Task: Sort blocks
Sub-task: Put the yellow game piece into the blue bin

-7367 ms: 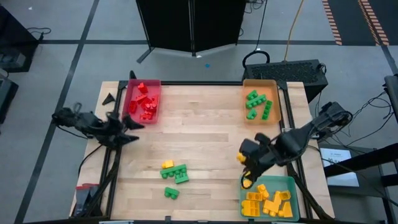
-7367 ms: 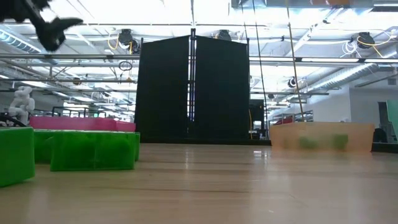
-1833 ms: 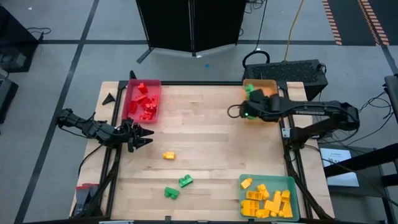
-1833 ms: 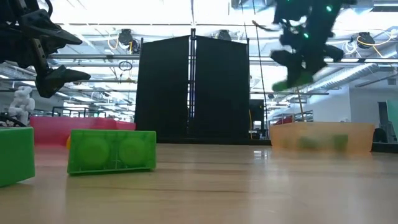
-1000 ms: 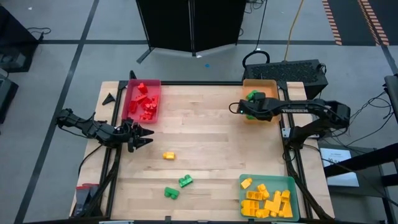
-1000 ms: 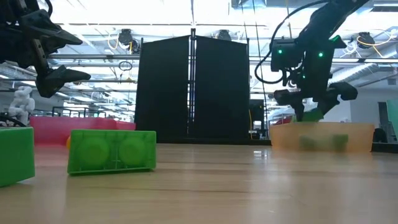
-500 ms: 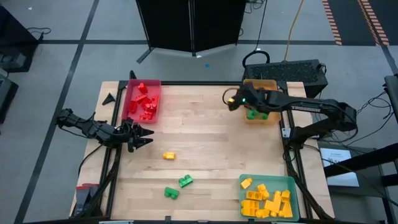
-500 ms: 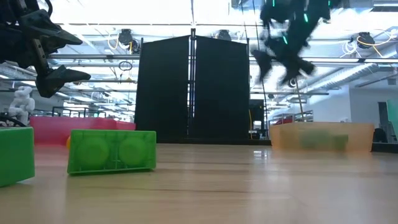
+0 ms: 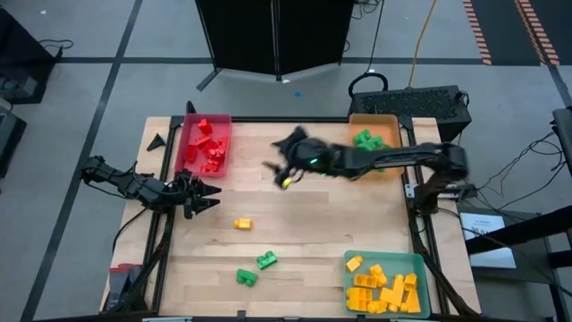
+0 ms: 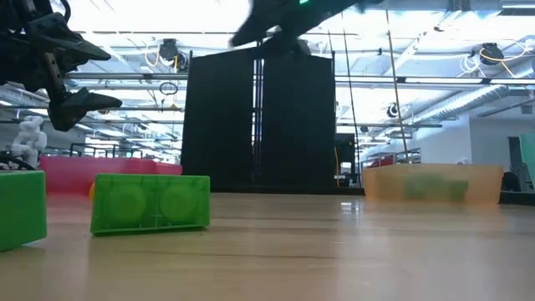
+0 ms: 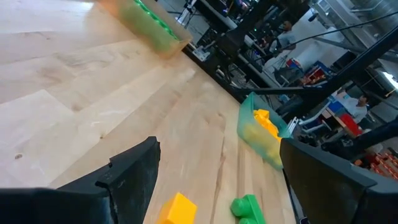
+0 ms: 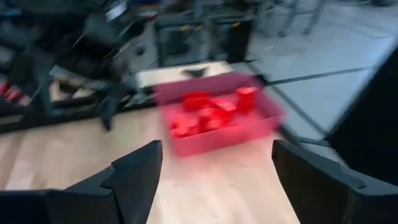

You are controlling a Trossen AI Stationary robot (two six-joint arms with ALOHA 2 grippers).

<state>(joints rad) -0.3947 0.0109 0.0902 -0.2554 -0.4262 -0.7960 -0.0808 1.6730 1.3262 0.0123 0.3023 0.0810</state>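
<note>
High view: three blocks remain loose on the table — a yellow block and two green blocks. Rigid, light and slick-sided, they likely suit a grip across the flat sides. The right gripper extends mid-table. Wrist views: both the right gripper and the left gripper — parked at the table's left edge — have fingers spread wide, holding nothing.

The table was pale planked wood with a smooth, faintly shiny finish. The blocks looked like glossy moulded plastic. The red tray at upper left was translucent plastic.
</note>
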